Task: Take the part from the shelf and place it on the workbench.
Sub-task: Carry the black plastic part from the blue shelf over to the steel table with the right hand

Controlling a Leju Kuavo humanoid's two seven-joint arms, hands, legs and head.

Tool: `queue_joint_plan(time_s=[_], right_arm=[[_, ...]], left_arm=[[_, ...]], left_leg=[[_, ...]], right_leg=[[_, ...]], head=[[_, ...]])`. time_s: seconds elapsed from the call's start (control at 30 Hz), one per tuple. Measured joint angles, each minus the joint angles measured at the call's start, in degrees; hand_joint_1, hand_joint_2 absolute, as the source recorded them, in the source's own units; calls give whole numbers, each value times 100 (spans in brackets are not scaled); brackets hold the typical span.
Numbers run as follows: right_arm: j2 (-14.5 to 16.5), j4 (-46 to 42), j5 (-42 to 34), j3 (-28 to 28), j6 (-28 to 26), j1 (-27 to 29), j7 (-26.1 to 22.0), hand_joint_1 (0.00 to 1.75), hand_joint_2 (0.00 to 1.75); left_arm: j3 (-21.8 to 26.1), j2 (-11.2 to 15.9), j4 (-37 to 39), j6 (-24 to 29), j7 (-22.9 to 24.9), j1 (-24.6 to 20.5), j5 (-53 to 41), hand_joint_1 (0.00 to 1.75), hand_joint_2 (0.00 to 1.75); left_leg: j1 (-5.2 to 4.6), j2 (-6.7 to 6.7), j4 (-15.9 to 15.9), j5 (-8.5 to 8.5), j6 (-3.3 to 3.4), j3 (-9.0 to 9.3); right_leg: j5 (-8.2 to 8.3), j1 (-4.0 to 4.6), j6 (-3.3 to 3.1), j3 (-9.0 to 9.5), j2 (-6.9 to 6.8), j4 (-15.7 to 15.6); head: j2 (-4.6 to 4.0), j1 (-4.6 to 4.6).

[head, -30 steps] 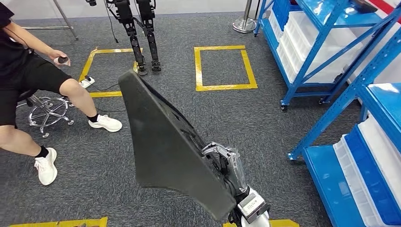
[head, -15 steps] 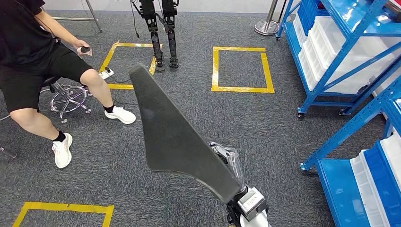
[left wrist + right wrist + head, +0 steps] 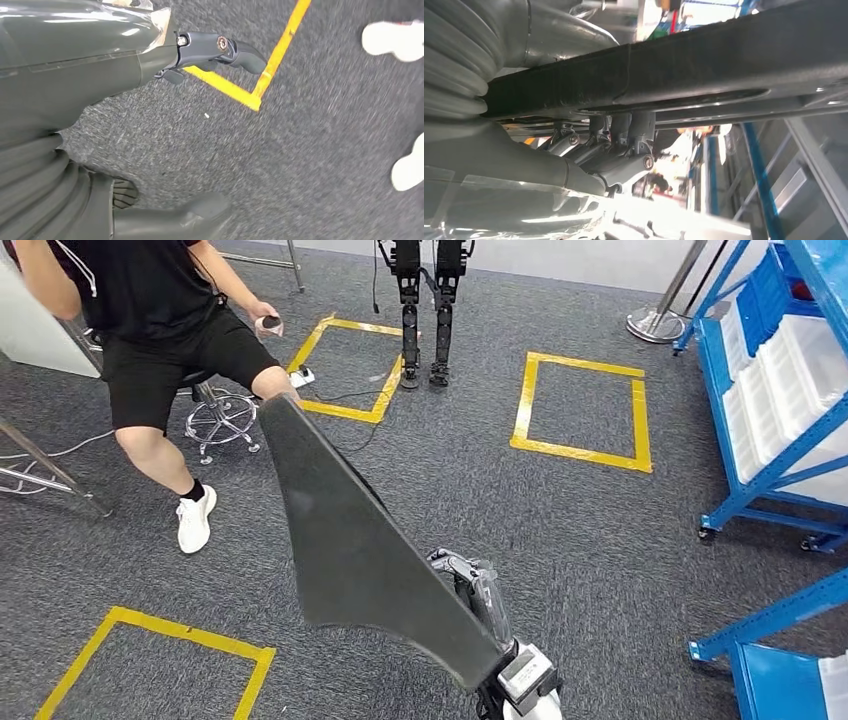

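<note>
The part is a large, flat, dark grey panel with a pointed upper end. It stands tilted over the carpet at the middle of the head view. My right hand grips it at its lower right end, with the fingers curled against the underside of the part in the right wrist view. My left hand hangs above the carpet with fingers and thumb apart and nothing between them.
A person sits on a wheeled stool at the upper left, one leg stretched toward the part's tip. Yellow tape squares mark the grey carpet. Blue shelves with white bins stand at the right. Another robot's legs stand at the back.
The whole view has swung, so the person, tape squares and shelves have shifted rightward in the picture. The part stays in my right hand at the same tilt.
</note>
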Motion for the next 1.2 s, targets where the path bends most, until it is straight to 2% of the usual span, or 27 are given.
queue_joint_plan(time_s=[0.03, 0.1, 0.13, 0.17, 0.23, 0.3, 0.33, 0.37, 0.4, 0.47, 0.5, 0.53, 0.6, 0.63, 0.67, 0.7, 0.77, 0.8, 0.83, 0.87, 0.9, 0.97, 1.0, 1.07, 1.13, 1.17, 1.2], right_arm=[[17, -2, -26, 1, 29, -2, 5, 175, 175], [68, -10, -71, -2, 90, -17, 37, 175, 175], [97, -19, -89, -6, 114, -34, 61, 175, 175], [127, -29, -101, -12, 132, -51, 81, 175, 175], [166, -46, -114, -24, 144, -69, 101, 175, 175], [179, -50, -115, -30, 154, -68, 108, 175, 175], [180, -50, -115, -32, 161, -68, 111, 175, 175], [184, -49, -115, -35, 167, -70, 115, 175, 175], [190, -50, -115, -39, 172, -74, 119, 175, 175], [206, -51, -115, -48, 177, -82, 127, 175, 175], [210, -51, -116, -54, 178, -87, 131, 175, 175], [212, -51, -117, -61, 178, -92, 135, 175, 175], [210, -53, -128, -76, 179, -105, 143, 175, 175], [208, -55, -134, -84, 179, -113, 146, 175, 175], [203, -56, -139, -91, 180, -123, 146, 175, 175], [192, -58, -144, -99, 180, -131, 146, 175, 175], [159, -54, -152, -113, 179, -128, 148, 175, 175], [140, -51, -155, -118, 179, -119, 150, 175, 175], [123, -49, -156, -122, 180, -112, 151, 175, 175], [110, -47, -158, -125, 180, -107, 151, 175, 175], [102, -47, -163, -126, 180, -107, 151, 175, 175], [92, -46, -186, -127, 177, -111, 148, 175, 175], [80, -48, -203, -129, 167, -105, 136, 175, 175], [3, -67, -279, -174, 139, -40, 59, 175, 175], [-170, -117, -441, -323, 154, 99, -73, 175, 175], [-269, -146, -543, -441, 191, 176, -126, 175, 175], [-354, -172, -637, -591, 244, 250, -160, 175, 175]], left_arm=[[26, -4, -66, -7, 0, 39, 10, 0, 175], [97, -7, -182, -9, -1, 129, 11, 0, 175], [127, -12, -224, -10, 0, 170, 5, 0, 175], [152, -18, -263, -10, 0, 198, -1, 0, 175], [178, -29, -326, -11, 0, 207, -10, 0, 175], [201, -34, -370, -10, 0, 205, -23, 0, 175], [212, -36, -382, -10, 0, 212, -33, 0, 175], [227, -37, -391, -9, 0, 221, -48, 0, 175], [244, -37, -403, -9, 0, 227, -64, 0, 175], [270, -37, -439, -9, 0, 219, -92, 0, 175], [275, -38, -459, -10, 0, 208, -102, 0, 175], [277, -39, -472, -12, 0, 198, -112, 0, 175], [279, -41, -481, -13, 0, 189, -142, 0, 175], [279, -44, -481, -12, -1, 191, -158, 0, 175], [280, -47, -480, -10, -1, 186, -168, 0, 175], [279, -50, -479, -10, -1, 176, -173, 0, 175], [279, -56, -478, -10, 0, 155, -185, 0, 175], [279, -59, -477, -11, 0, 152, -188, 0, 175], [279, -60, -476, -10, 0, 155, -192, 0, 175], [279, -62, -475, -9, 0, 160, -193, 0, 175], [279, -65, -473, -7, 0, 164, -196, 0, 175], [278, -72, -470, 24, 0, 164, -217, 0, 175], [273, -77, -468, 71, 0, 161, -254, 0, 175], [222, -110, -454, 248, 0, 153, -389, 0, 175], [70, -164, -421, 467, 0, 134, -563, 0, 175], [-49, -199, -398, 563, 0, 109, -643, 0, 175], [-187, -232, -373, 641, 0, 62, -709, 0, 175]], left_leg=[[-3, -44, 4, -3, -35, -13], [22, -97, 9, -6, -100, -44], [31, -35, 52, -36, -128, -68], [36, 90, 174, -117, -153, -125], [36, 414, 767, -445, -199, -403], [52, 563, 1482, -735, -234, -763], [57, 588, 1626, -745, -240, -841], [59, 609, 1549, -649, -237, -805], [57, 648, 1244, -470, -221, -646], [27, 838, 464, -161, -162, -230], [2, 906, 205, -88, -130, -94], [-25, 939, 92, -80, -103, -42], [-53, 833, 60, -77, -53, -43], [-45, 779, 25, -58, -25, -22], [-26, 725, -10, -35, 9, 4], [-4, 670, -43, -13, 39, 28], [17, 551, -55, 2, 68, 32], [17, 482, -54, 2, 70, 28], [18, 407, -52, 1, 69, 28], [20, 329, -49, 0, 65, 30], [26, 252, -45, -3, 56, 36], [36, 105, -22, -21, 10, 39], [33, 41, -4, -33, -23, 31], [27, -49, 11, -36, -90, 2], [49, -101, 12, -28, -135, -28], [50, -18, 71, -64, -154, -60], [49, 122, 223, -155, -170, -135]], right_leg=[[36, 3, -36, 41, 38, -93], [60, 3, -117, 57, -45, -109], [68, -5, -155, 65, -86, -116], [74, -15, -197, 73, -138, -125], [63, 3, -267, 87, -260, -132], [41, 38, -307, 93, -408, -132], [32, 50, -318, 96, -477, -131], [22, 57, -324, 103, -538, -131], [12, 63, -326, 116, -596, -131], [-19, 97, -304, 146, -698, -129], [-35, 114, -282, 156, -742, -128], [-49, 127, -255, 164, -784, -128], [-66, 136, -200, 190, -871, -144], [-91, 134, -172, 191, -846, -119], [-145, 132, -154, 164, -753, -31], [-245, 127, -150, 83, -621, 162], [-530, 94, -178, -253, -382, 843], [-647, 80, -179, -440, -343, 1192], [-689, 65, -156, -566, -330, 1403], [-634, 49, -109, -591, -323, 1402], [-487, 28, -48, -500, -307, 1164], [-146, -27, 61, -174, -149, 394], [-39, -46, 67, -47, -72, 109], [14, -42, 8, 30, -14, -71], [36, -43, -66, 56, -121, -86], [42, -51, -97, 68, -173, -92], [45, -58, -134, 79, -231, -99]], head=[[0, -1], [0, -2], [0, -3], [0, -18], [0, -49], [0, -61], [0, -63], [0, -63], [0, -64], [0, -61], [0, -57], [0, -56], [0, -60], [0, -60], [0, -56], [0, -46], [0, -29], [0, -23], [0, -24], [0, -23], [0, -24], [0, -19], [0, -18], [0, -26], [0, -36], [0, -41], [0, -62]])
